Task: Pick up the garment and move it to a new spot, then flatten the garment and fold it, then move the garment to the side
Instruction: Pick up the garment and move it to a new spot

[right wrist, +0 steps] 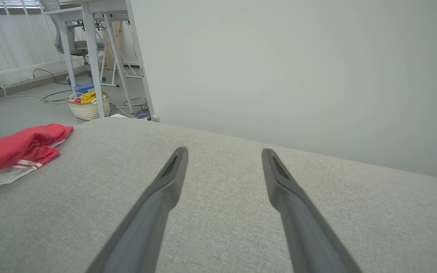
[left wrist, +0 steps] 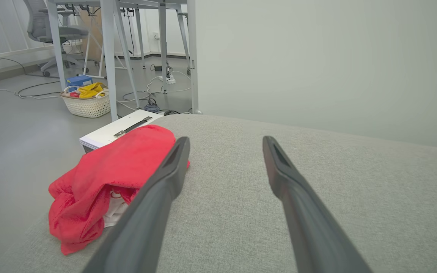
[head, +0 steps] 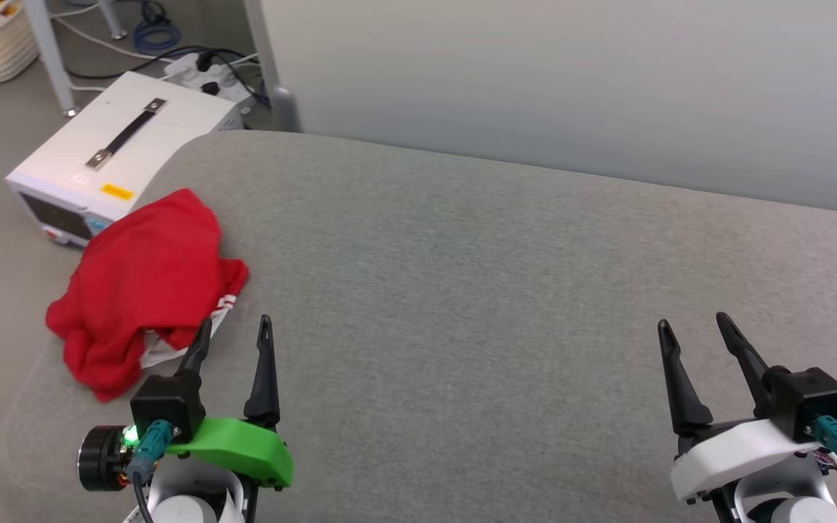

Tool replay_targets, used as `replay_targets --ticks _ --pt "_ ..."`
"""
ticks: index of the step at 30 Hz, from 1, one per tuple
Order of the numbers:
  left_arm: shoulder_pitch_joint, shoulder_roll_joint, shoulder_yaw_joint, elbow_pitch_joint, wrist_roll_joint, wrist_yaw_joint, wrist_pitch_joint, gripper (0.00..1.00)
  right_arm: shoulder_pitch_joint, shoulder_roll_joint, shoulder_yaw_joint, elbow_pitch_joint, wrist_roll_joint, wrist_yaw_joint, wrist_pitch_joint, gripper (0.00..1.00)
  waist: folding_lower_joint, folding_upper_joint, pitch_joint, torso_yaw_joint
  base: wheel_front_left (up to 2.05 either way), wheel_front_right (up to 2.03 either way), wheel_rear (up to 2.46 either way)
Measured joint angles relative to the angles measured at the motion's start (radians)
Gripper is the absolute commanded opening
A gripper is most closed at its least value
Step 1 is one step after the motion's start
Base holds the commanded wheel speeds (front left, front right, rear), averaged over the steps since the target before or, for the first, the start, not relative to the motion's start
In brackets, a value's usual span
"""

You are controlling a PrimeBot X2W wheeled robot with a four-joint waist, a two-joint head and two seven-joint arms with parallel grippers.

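Garment (head: 146, 283): bright red shirt, crumpled in a heap, with a white sleeve and its red-and-white striped trim showing at the near right side
Garment's place: on the grey padded surface (head: 462, 290), at its left edge, towards the near left rounded corner
Left end effector (head: 235, 322): open, fingers spread wide, nothing between them; it sits well above the padded surface at the near left
Garment to left end effector: the heap lies just to the left of it and slightly ahead; in the head view its left finger (head: 197, 349) overlaps the white sleeve edge, and whether they touch cannot be told; in the left wrist view the same finger (left wrist: 165, 178) crosses in front of the red cloth
Right end effector (head: 693, 321): open, empty, at the near right of the padded surface, well apart from the garment
Beyond the left edge: a white box with a dark handle (head: 128, 145) on the floor, just behind the garment
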Motion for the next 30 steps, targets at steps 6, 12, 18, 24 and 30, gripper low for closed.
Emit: replay_targets --ticks 6,12,18,24,30 --pt "0.000 0.000 0.011 0.004 -0.004 -0.002 -0.012 1.00 0.000 0.000 0.008 -0.013 -0.001 0.000 -0.003 1.00 0.0000 0.0000 0.003 0.072 0.00 0.00 0.00" --pt "0.000 0.000 0.017 0.009 -0.009 -0.006 -0.028 1.00 0.000 0.001 0.011 -0.028 -0.003 0.000 -0.005 1.00 0.0000 0.0000 0.006 0.140 0.00 0.00 0.00" --pt "-0.001 0.000 0.019 0.016 -0.024 -0.010 -0.041 1.00 0.000 0.000 0.012 -0.036 -0.003 0.000 -0.005 1.00 0.0000 0.0000 0.010 0.203 0.00 0.00 0.00" --pt "-0.001 0.000 0.020 0.020 -0.038 -0.015 -0.051 1.00 0.000 0.001 0.016 -0.042 -0.002 0.000 -0.009 1.00 0.0000 0.0000 0.011 0.257 0.00 0.00 0.00" --pt "-0.001 0.000 0.020 0.029 -0.052 -0.019 -0.063 1.00 0.000 0.001 0.017 -0.048 0.002 0.000 -0.015 1.00 0.0000 0.0000 0.013 0.302 0.00 0.00 0.00"
